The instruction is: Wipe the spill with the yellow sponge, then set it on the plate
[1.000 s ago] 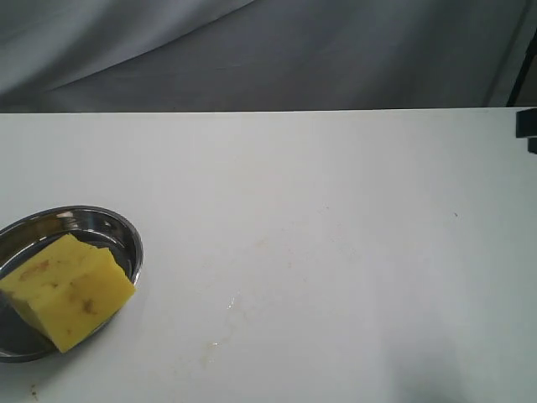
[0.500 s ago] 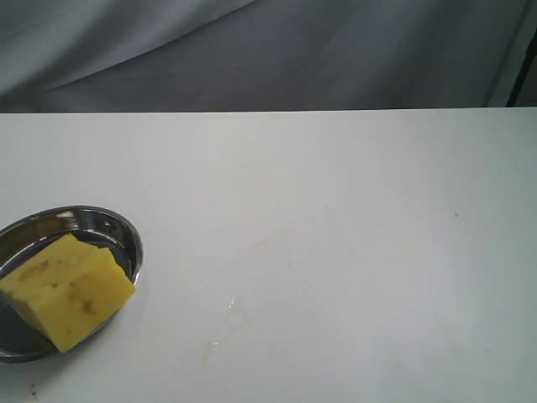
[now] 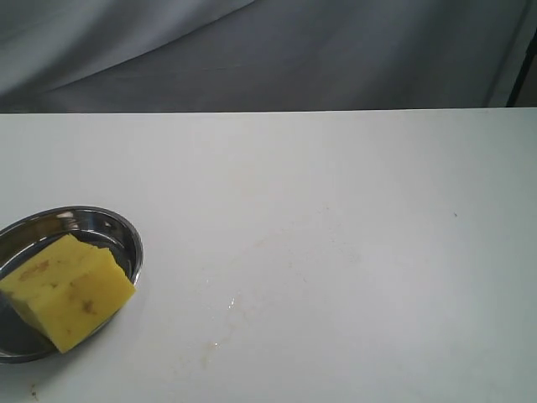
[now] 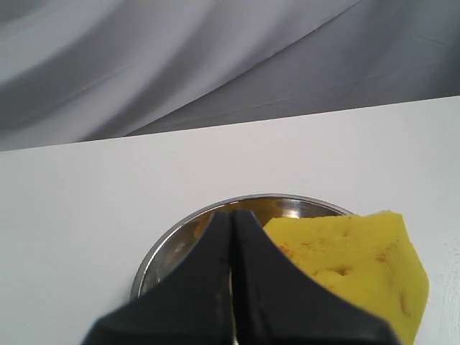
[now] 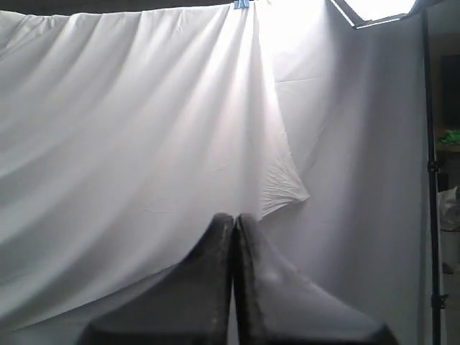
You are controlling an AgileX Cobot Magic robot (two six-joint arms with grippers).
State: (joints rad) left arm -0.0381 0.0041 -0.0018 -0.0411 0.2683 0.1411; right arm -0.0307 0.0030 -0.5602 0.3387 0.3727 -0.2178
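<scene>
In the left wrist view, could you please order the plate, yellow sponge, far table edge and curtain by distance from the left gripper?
1. plate and yellow sponge, just ahead of the left gripper: too close to call.
2. far table edge, beyond them.
3. curtain, farthest back.

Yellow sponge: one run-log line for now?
yellow foam sponge: on round steel plate | spill: faint traces only | jaws: both shut, empty

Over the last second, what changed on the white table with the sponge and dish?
A dark piece, likely of the right arm, at the exterior view's right edge withdrew out of sight to the right. Nothing was grasped or released. The thick yellow foam sponge still lies in the round shiny steel plate on the white table.
</scene>
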